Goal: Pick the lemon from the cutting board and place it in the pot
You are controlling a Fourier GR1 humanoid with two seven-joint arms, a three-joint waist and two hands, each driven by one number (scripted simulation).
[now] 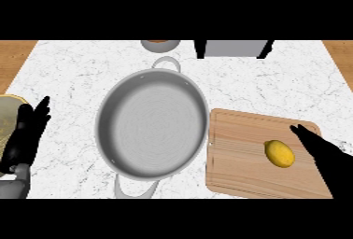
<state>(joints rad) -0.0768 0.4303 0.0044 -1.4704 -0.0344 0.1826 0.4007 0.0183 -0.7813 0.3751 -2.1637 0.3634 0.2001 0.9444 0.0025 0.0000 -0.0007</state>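
A yellow lemon (279,153) lies on the right half of a wooden cutting board (241,163) at the lower right of the counter. My right hand (322,154) is just right of the lemon, fingers straight and pointing up-left, close to it but apart. A wide grey pot (151,123) with two loop handles sits in the middle of the counter, left of the board, with nothing in it. My left hand (26,133) rests open at the left edge, fingers up.
A pale yellow round object (7,119) shows at the left edge behind my left hand. A small cup-like item (160,45) and a grey box (234,47) stand at the counter's far edge. Wooden floor shows past both side edges.
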